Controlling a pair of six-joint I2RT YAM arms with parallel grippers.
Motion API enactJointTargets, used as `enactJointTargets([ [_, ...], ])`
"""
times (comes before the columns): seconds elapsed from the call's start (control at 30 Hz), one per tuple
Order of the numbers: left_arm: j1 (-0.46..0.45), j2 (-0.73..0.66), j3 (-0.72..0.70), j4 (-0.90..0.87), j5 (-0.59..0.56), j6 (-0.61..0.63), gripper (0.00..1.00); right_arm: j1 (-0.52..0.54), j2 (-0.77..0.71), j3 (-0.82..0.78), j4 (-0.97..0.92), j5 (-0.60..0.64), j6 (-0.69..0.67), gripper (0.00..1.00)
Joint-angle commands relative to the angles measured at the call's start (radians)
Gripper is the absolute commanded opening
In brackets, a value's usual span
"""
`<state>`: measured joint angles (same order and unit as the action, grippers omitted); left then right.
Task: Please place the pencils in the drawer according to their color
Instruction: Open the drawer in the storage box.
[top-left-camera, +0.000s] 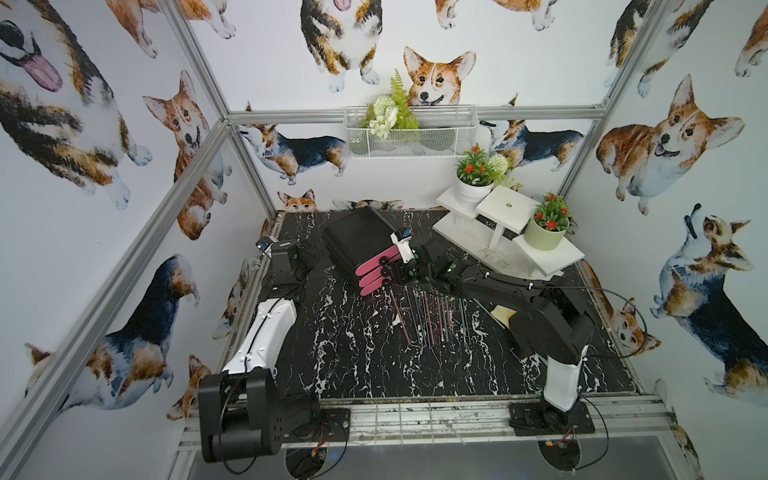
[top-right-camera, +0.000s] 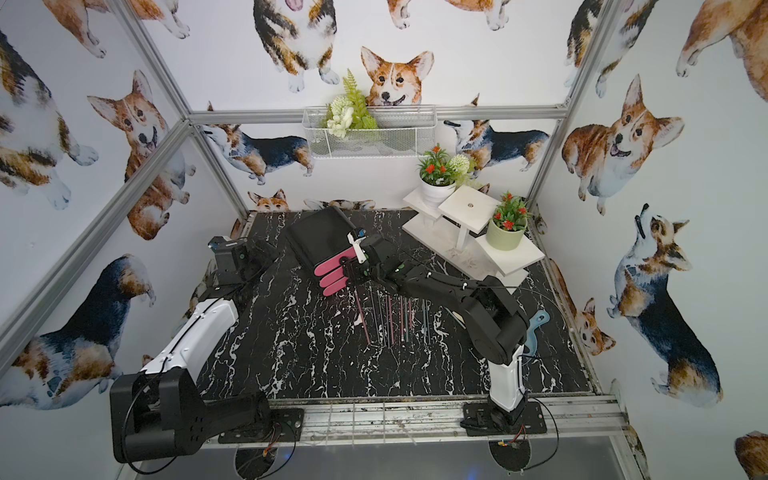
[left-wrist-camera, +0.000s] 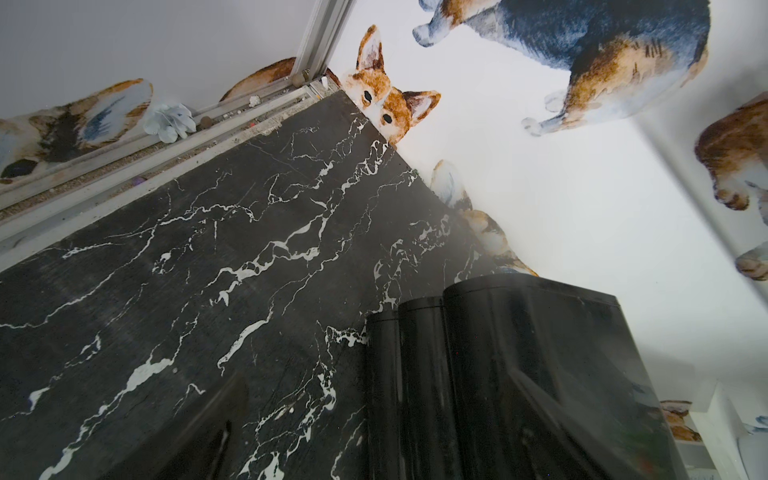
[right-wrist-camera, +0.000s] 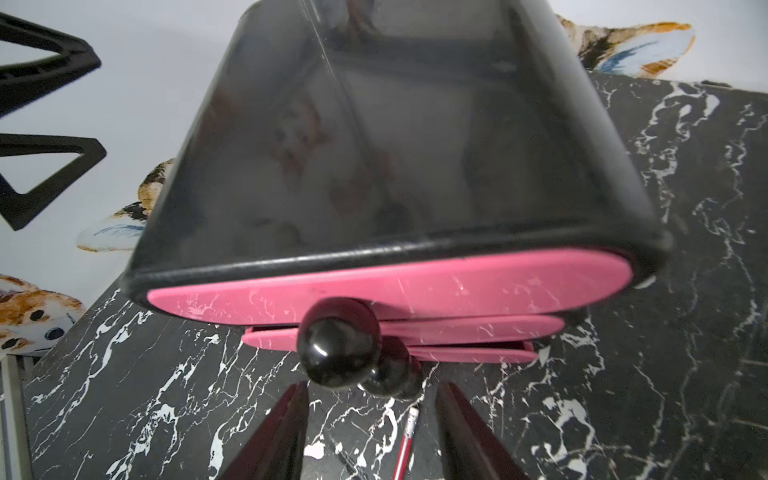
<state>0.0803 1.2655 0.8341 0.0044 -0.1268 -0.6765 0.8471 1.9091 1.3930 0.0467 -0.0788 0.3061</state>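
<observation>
The drawer (top-left-camera: 357, 245) stands on the table (top-left-camera: 353, 357), the pencils (top-left-camera: 427, 318) lying just before its fronts. The right claw (right-wrist-camera: 372, 392), half open and empty, sits at its knobs (right-wrist-camera: 338, 345), seemingly not touching. The left claw (left-wrist-camera: 370, 386) gapes wide, empty, beside the drawer.

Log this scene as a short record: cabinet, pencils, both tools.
cabinet: black, on the marble table
drawer fronts: three, pink, each with a black knob
pencils: pink, teal and dark, in a loose row on the table in front of the cabinet
right tool: jaws apart, at the knobs, gripping nothing
left tool: open, empty, beside the cabinet
</observation>
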Motion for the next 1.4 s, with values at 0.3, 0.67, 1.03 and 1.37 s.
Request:
enactJointTargets([
  [0.3, 0.001, 0.000, 0.010, 0.015, 0.010, 0.006, 1.00, 0.013, 0.052, 0.082, -0.003, -0.007, -0.027, 0.51],
  [0.67, 0.001, 0.018, 0.010, 0.024, 0.038, 0.006, 1.00, 0.016, 0.076, 0.116, -0.028, 0.013, -0.027, 0.38],
  [1.03, 0.001, 0.044, 0.010, 0.027, 0.067, 0.007, 1.00, 0.029, 0.084, 0.124, -0.047, 0.037, -0.027, 0.25],
  [1.37, 0.001, 0.073, 0.057, 0.022, 0.105, 0.011, 1.00, 0.047, 0.044, 0.082, -0.056, 0.075, -0.027, 0.05],
])
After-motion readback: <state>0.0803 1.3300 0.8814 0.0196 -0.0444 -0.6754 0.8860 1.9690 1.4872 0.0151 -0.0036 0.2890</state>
